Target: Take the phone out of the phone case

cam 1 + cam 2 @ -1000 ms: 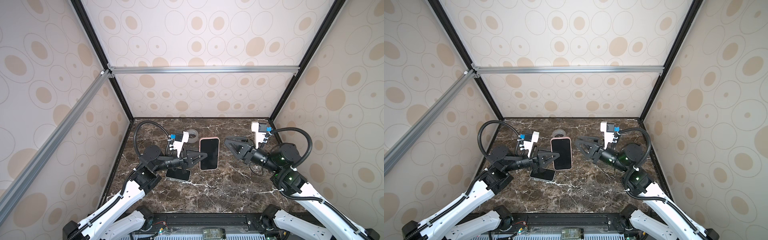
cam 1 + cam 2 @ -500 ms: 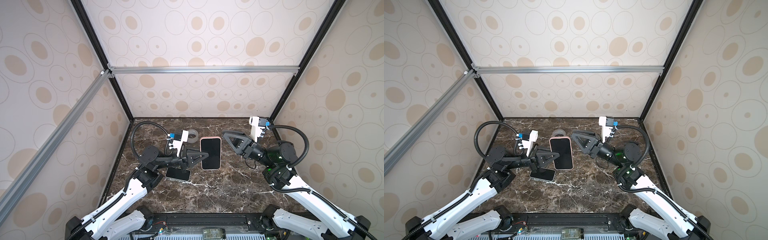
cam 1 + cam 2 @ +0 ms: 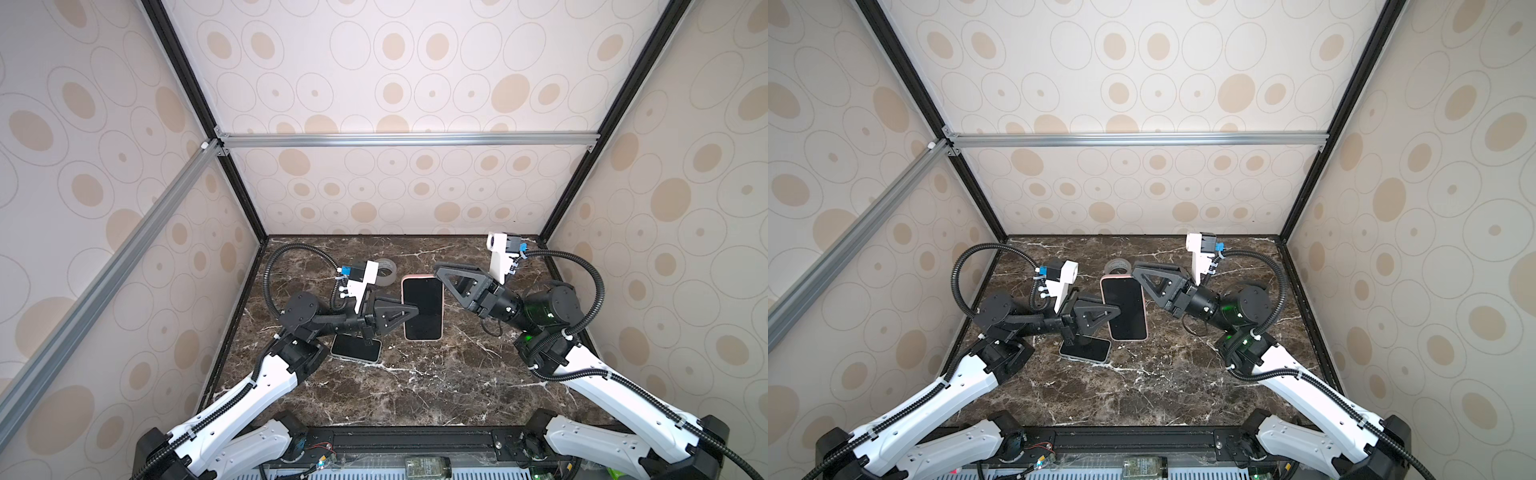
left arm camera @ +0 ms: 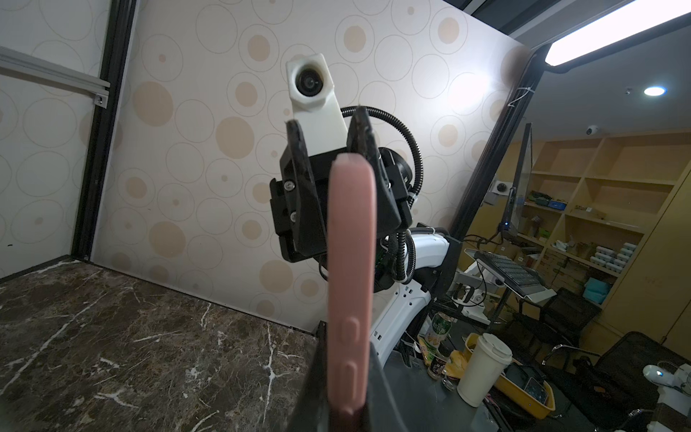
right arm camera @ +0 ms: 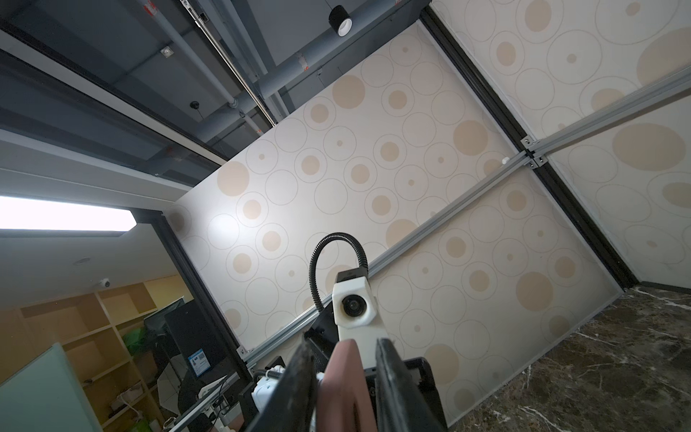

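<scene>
The phone (image 3: 422, 307) (image 3: 1124, 308), screen up in its pink phone case (image 4: 351, 262), is held level above the marble table. My left gripper (image 3: 415, 311) (image 3: 1116, 311) (image 4: 349, 407) is shut on the case's left long edge. My right gripper (image 3: 441, 274) (image 3: 1136, 266) (image 5: 344, 346) straddles the case's far right corner. In the right wrist view the case (image 5: 344, 381) lies between the jaws, against one finger (image 5: 304, 370), with a narrow gap to the other finger (image 5: 389, 370).
A second dark-screened phone (image 3: 356, 348) (image 3: 1086, 349) lies flat on the table (image 3: 415, 386) under the left arm. A grey tape roll (image 3: 384, 272) (image 3: 1117, 266) sits behind the held phone. Patterned walls enclose three sides.
The right gripper has moved left and forward to the case's far right corner, and its jaws have narrowed around it. The left gripper keeps its hold; the phone has shifted slightly.
</scene>
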Tool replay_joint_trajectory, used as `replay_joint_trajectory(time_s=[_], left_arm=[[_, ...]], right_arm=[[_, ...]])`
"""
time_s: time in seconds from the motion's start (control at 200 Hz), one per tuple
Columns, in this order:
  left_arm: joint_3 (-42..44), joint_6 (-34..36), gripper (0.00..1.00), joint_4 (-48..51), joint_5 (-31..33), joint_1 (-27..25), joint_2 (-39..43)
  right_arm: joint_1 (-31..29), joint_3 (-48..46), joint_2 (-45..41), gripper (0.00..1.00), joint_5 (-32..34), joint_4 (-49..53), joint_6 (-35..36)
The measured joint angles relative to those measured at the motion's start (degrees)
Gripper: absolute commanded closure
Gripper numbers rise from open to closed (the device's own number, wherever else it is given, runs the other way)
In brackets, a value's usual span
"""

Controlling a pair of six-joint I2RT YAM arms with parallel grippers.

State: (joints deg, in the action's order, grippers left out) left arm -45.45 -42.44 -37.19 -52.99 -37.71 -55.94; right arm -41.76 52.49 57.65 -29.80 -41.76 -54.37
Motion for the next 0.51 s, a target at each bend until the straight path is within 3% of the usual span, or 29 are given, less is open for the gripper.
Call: replay_joint_trajectory(time_s=[0.505], left_arm=[[0.24, -0.92, 1.00, -1.81, -0.76, -0.24, -0.15]], right_arm=[[-1.01, 0.04, 0.42, 0.72, 1.68, -2.67, -0.96]])
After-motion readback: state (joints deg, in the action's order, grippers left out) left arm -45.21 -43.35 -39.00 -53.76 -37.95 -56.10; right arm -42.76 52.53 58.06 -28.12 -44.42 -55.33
